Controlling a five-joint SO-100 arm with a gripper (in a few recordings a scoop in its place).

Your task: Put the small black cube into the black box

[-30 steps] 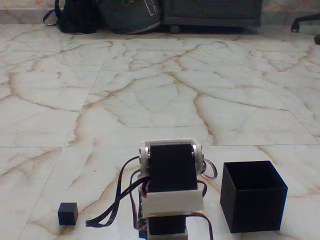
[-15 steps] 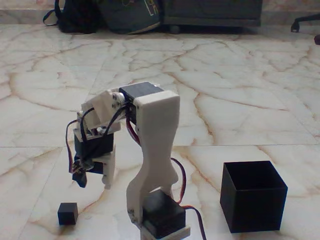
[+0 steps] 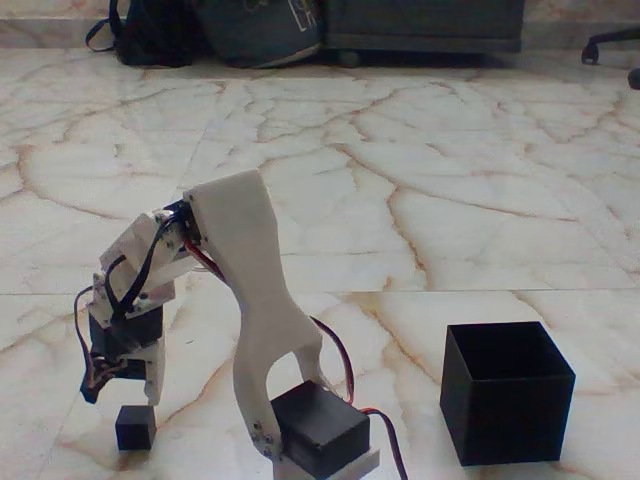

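Gripper point(image 3: 122, 388): swung left since a moment earlier, now poised just above the small black cube point(image 3: 135, 427), near left. Fingers spread; nothing pinched. Black box point(image 3: 507, 391), near right, awaits.

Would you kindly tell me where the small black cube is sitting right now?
In the fixed view, the small black cube sits on the floor at lower left, just below the pincer, far left of the black box.

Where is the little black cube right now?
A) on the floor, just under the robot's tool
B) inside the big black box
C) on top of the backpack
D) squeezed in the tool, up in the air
A: the small black cube sits on the marble floor just below the tool, far left of the black box.
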